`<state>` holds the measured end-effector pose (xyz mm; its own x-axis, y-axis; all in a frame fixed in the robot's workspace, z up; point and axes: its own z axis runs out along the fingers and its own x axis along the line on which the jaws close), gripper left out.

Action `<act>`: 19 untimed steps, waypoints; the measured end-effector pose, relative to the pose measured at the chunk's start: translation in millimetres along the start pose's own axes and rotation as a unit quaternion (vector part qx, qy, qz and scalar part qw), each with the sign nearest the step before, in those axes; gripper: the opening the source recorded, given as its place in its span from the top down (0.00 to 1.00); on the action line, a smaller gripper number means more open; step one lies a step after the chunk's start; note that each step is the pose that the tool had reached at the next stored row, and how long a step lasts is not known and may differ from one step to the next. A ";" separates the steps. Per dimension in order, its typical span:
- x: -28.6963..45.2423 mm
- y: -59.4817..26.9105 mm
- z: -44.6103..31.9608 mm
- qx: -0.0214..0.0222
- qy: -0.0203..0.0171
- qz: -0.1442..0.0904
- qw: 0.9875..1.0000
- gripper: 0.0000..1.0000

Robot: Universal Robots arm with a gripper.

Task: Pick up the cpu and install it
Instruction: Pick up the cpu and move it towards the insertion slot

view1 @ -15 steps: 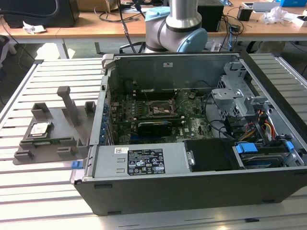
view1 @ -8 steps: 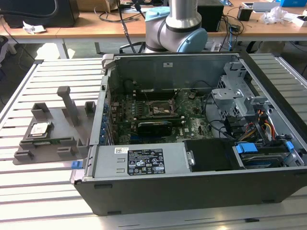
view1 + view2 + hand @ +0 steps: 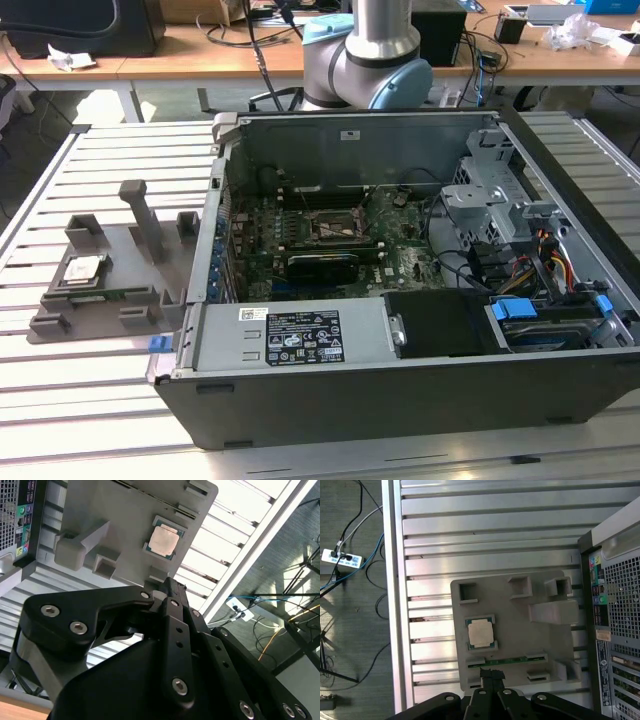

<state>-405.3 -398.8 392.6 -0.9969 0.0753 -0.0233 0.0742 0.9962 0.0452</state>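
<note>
The cpu (image 3: 83,268), a small silvery square chip, lies flat in a pocket of the grey holder plate (image 3: 120,250) at the exterior view's left, beside the open computer case (image 3: 400,400). Both wrist views look down on the cpu (image 3: 481,632) (image 3: 164,540) from well above. My gripper (image 3: 491,672) (image 3: 167,587) hangs over the holder plate (image 3: 520,630), a little to one side of the chip. Its black fingers are shut together with nothing between them. The black socket frame (image 3: 335,225) sits on the motherboard inside the case.
A long green circuit strip (image 3: 510,661) lies in a slot of the plate beside the cpu. An upright grey post (image 3: 140,215) stands on the plate. The case's rear panel (image 3: 615,630) borders the plate. Cables and a power strip (image 3: 340,558) lie on the floor beyond the slatted table's edge.
</note>
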 end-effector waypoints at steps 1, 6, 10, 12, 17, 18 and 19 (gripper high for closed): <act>0.1 0.0 0.0 0.000 0.000 0.000 1.000 0.89; 0.3 0.0 0.0 0.000 0.000 0.000 1.000 0.89; 0.4 0.0 0.0 0.000 0.000 0.000 1.000 0.89; 0.5 0.0 0.0 0.000 0.000 0.000 1.000 0.89; 0.6 -0.1 0.1 0.000 0.000 0.000 1.000 0.71; 0.6 -0.1 0.1 0.000 0.000 0.000 1.000 0.64; 0.7 0.0 0.0 0.000 0.000 0.000 1.000 0.58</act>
<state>-406.0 -398.8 392.5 -0.9969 0.0753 -0.0233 0.0742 0.9962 0.0451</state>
